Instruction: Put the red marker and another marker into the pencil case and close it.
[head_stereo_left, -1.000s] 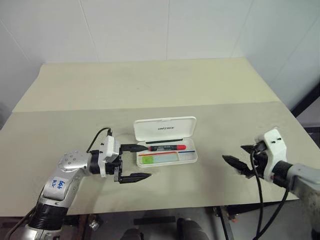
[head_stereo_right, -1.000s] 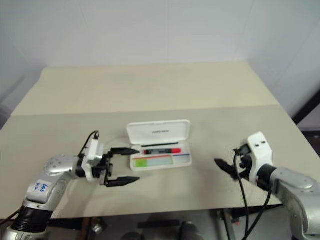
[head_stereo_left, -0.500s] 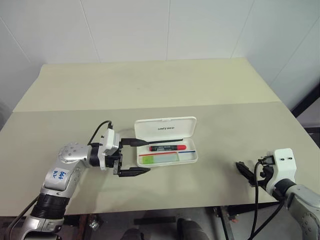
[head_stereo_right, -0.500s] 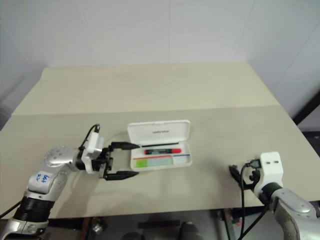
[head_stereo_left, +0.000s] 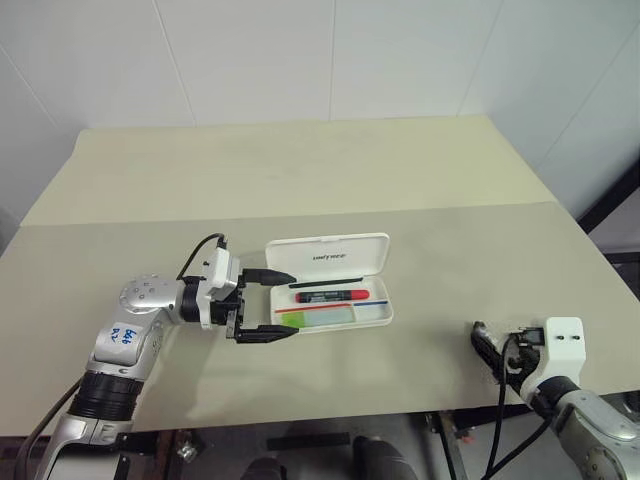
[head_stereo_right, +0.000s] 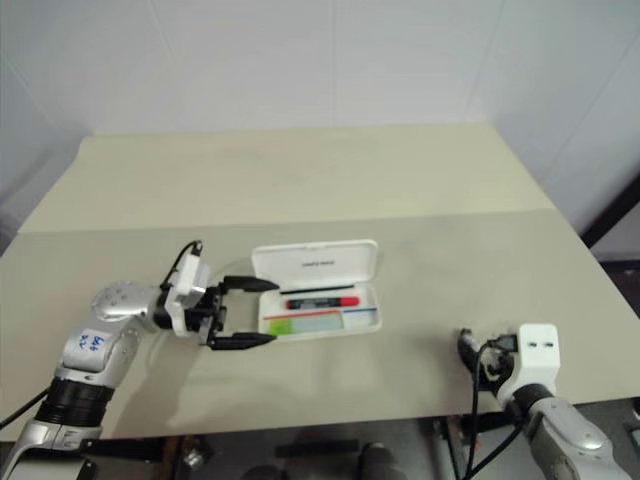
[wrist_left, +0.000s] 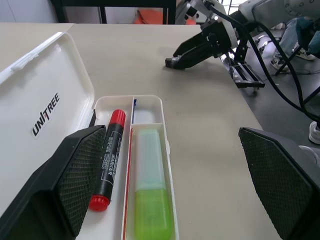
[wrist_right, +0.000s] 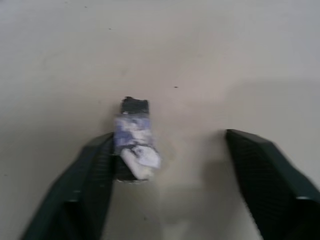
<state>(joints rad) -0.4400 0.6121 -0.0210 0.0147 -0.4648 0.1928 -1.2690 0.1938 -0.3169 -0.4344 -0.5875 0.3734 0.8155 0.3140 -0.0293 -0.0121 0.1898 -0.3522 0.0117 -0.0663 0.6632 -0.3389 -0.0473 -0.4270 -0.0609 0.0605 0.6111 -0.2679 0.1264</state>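
Both markers lie in the open pencil case (head_stereo_left: 330, 290), left tool (head_stereo_left: 272, 305) spread wide at its end, right tool (wrist_right: 170, 165) parted over the counter (head_stereo_left: 300, 180)

Red marker (wrist_left: 108, 159), green highlighter (wrist_left: 152, 192) inside open pencil case (wrist_left: 45, 100)

A beige table (head_stereo_left: 300, 180) carries the open white pencil case (head_stereo_left: 330, 283) near its middle; a small dark lump (wrist_right: 134, 145) lies toward the right front edge.

A beige desk (head_stereo_left: 300, 170) stands against a white wall (head_stereo_left: 330, 55); a small, perhaps paper-wrapped, lump (wrist_right: 135, 145) lies on it.
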